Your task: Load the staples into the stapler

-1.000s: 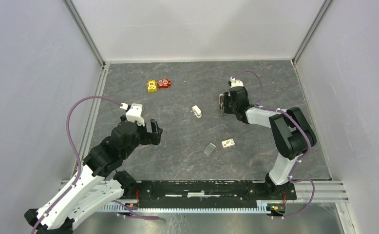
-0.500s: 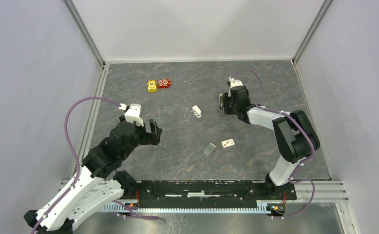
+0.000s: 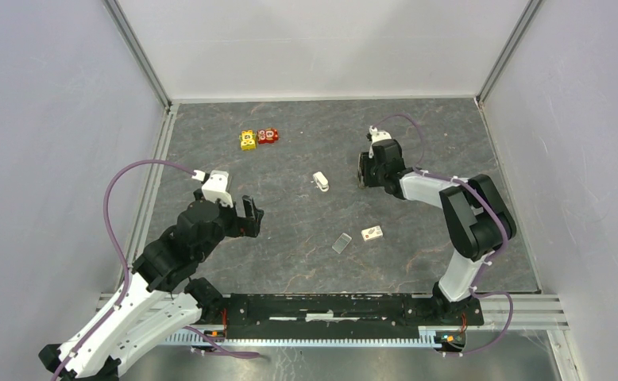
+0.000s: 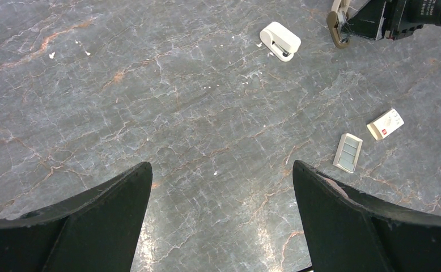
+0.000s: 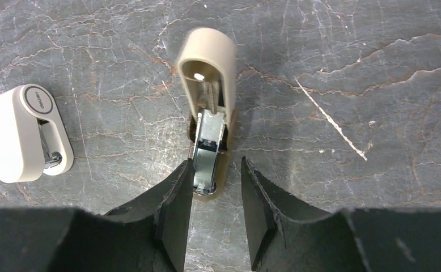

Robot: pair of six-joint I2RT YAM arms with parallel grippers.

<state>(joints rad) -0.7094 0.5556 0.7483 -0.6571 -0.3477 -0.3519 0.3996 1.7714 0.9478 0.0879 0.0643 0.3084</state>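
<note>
The stapler (image 3: pixel 320 182) is small and cream-white. It lies on its side on the grey stone table (image 3: pixel 290 262), a bit past the middle, and nothing is touching it. In the right wrist view you can see grey metal on its lower edge.

At 3 o'clock from it, just a short way off, lies a tan stapler (image 3: pixel 359 165). Its lid (image 5: pixel 207 62) is flipped open, and a shiny metal tray (image 5: pixel 208 150) shows inside it.

The right pincer (image 5: pixel 215 164) is partly open. Its two black fingers (image 5: pixel 173 204) sit one on each side of the near end of the tan stapler. On one side there is a thin gap. On the other side I cannot tell if the finger touches. The tan stapler rests on the table.

The left pincer (image 4: pixel 221 167) is open as wide as it goes and has hold of nothing. It hangs over bare table at 8 o'clock from the cream-white stapler, well apart from it.

A small cream box (image 3: pixel 372 233) with a red mark lies at 5 o'clock from the stapler. Just beside the box is a flat grey piece (image 3: pixel 341 242).

A yellow toy block (image 3: pixel 247 140) and a red toy block (image 3: pixel 268 136) sit side by side at 10 o'clock from the stapler.
</note>
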